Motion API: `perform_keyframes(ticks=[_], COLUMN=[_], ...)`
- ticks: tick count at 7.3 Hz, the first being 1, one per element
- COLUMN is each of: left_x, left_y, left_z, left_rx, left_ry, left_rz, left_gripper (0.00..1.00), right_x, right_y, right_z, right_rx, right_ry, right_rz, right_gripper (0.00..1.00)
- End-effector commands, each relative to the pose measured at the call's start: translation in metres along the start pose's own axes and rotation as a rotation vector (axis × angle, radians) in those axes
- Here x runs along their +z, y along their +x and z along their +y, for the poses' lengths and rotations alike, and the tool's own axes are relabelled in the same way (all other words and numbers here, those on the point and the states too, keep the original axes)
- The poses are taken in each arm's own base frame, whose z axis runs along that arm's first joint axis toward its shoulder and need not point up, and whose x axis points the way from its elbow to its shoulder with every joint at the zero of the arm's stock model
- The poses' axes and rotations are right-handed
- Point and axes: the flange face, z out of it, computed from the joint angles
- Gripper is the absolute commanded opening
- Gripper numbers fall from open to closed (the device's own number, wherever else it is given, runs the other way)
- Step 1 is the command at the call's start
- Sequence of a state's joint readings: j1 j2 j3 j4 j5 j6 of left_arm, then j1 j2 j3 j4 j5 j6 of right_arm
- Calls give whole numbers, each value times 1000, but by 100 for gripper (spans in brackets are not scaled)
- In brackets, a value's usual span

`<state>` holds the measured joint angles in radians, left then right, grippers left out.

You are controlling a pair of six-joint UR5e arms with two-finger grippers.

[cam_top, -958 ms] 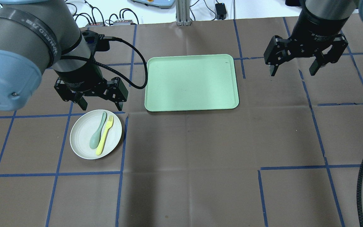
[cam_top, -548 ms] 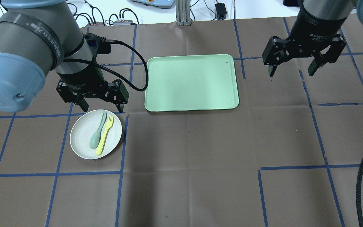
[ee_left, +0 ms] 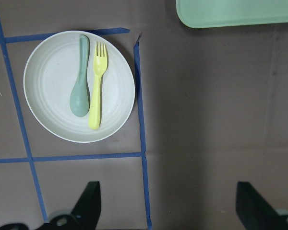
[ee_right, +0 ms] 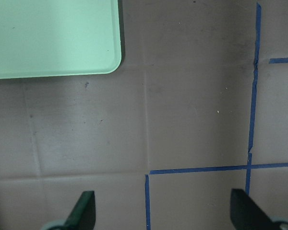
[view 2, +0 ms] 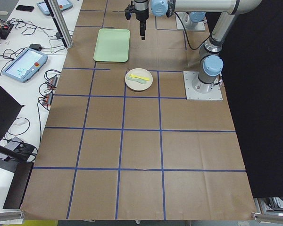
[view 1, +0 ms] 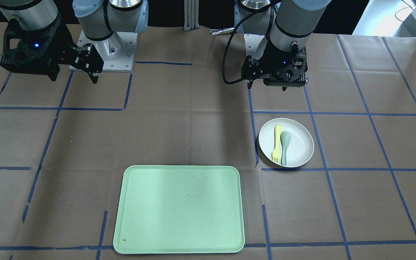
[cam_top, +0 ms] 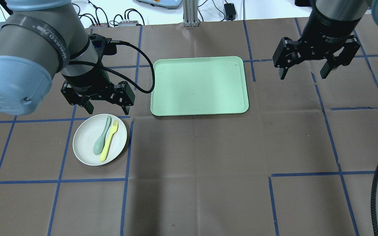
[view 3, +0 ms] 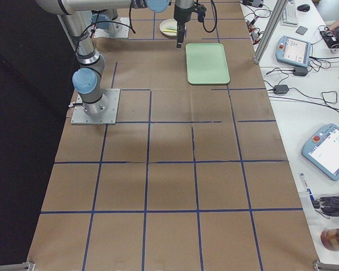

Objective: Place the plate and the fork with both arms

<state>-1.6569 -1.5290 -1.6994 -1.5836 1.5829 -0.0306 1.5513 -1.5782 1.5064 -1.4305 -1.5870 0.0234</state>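
Observation:
The off-white round plate (cam_top: 85, 149) lies on the table's left side, and also shows in the front view (view 1: 299, 144) and the left wrist view (ee_left: 48, 86). On it lie the pale-yellow fork (cam_top: 109, 140) (view 1: 276, 142) (ee_left: 97, 91) and a grey-green spoon (cam_top: 101, 137) (ee_left: 80, 81), side by side. My left gripper (cam_top: 108, 109) (view 1: 267, 86) (ee_left: 168, 211) is open and empty, above the table just beyond the plate's far rim. My right gripper (cam_top: 303, 76) (view 1: 74, 78) (ee_right: 163, 211) is open and empty, high over the table to the right of the tray.
A mint-green rectangular tray (cam_top: 199, 86) (view 1: 179, 209) lies at the table's middle, between the two grippers, with nothing on it. Brown paper with blue tape lines covers the table. A black cable (cam_top: 377, 186) hangs at the right edge.
My left gripper has shifted slightly to the right near the plate's far rim. The right gripper has edged a little to the left. Plate, fork and spoon have not moved.

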Motion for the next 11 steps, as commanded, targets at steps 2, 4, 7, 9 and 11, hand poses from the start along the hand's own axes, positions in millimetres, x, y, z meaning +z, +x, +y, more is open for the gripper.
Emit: perform_keyframes(ticks=[2,4,7,9,11], left_x=[0,0,17,33,36], left_y=[-3,-6,-15,-58,-104], left_z=[3,3,5,-1,-8], left_rx=[33,34,18,73,122], left_ry=[-5,-6,-40,-63,-66], left_rz=[-4,-4,-1,23,40], left_gripper=[100,100,100,100,99], right_x=[0,3,5,4,4], right_y=[-10,-12,-12,-12,-12], right_z=[3,8,10,9,10], right_rx=[-20,-26,-26,-26,-26], right_ry=[1,-24,-22,-19,-19], right_rz=[4,5,2,2,0], right_gripper=[100,100,100,100,100])
